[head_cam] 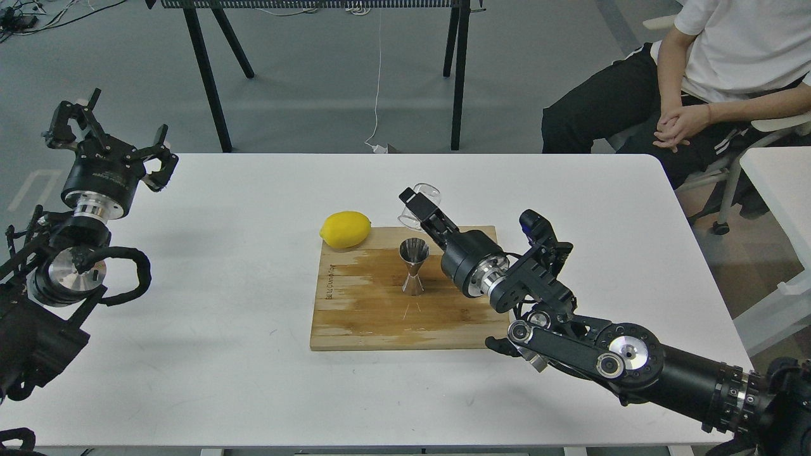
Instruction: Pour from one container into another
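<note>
The steel hourglass jigger (413, 266) stands upright near the middle of the wooden cutting board (361, 316). My right gripper (420, 206) is shut on the small clear glass cup (431, 190), holding it above the board's far edge, just behind and slightly right of the jigger. The cup looks tilted; I cannot tell what is in it. My left gripper (108, 136) hovers open and empty over the table's far left corner, far from both containers.
A yellow lemon (345, 229) lies at the board's far left corner. The white table (222, 354) carries the board. A seated person (697, 82) is beyond the far right corner, and a second white table (782, 183) stands at the right.
</note>
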Controlling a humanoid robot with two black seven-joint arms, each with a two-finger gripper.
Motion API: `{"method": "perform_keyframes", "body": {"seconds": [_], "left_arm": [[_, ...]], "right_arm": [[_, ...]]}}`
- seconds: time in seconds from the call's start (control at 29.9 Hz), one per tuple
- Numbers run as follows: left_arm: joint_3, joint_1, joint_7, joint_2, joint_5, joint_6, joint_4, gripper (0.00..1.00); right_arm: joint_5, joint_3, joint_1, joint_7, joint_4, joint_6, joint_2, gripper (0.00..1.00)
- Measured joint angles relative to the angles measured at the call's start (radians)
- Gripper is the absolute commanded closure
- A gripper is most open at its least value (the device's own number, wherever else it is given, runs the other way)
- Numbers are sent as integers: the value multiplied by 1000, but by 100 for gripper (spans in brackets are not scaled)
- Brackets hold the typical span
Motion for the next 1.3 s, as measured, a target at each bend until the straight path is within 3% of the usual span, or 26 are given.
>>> {"method": "perform_keyframes", "body": {"seconds": [0.3,0.53,0.77,1.0,1.3], "left_arm": [[-22,-3,8,1,-3,0,-1,0],[-20,-3,8,0,-3,0,-2,0],[-16,-3,8,-1,-3,-1,-2,0],[-12,-3,8,-3,-3,-1,-2,0],[-11,-4,10,-2,-1,0,-2,0]], "right_arm": [[406,202,-84,-7,132,34,-104,65],[758,507,-236,-51,117,191,-122,65],[1184,773,-370,-152,-84,421,-115,65],[1448,808,-391,-180,-311,624,-103,64],[1559,819,-419,-212,-462,746,-46,63]]}}
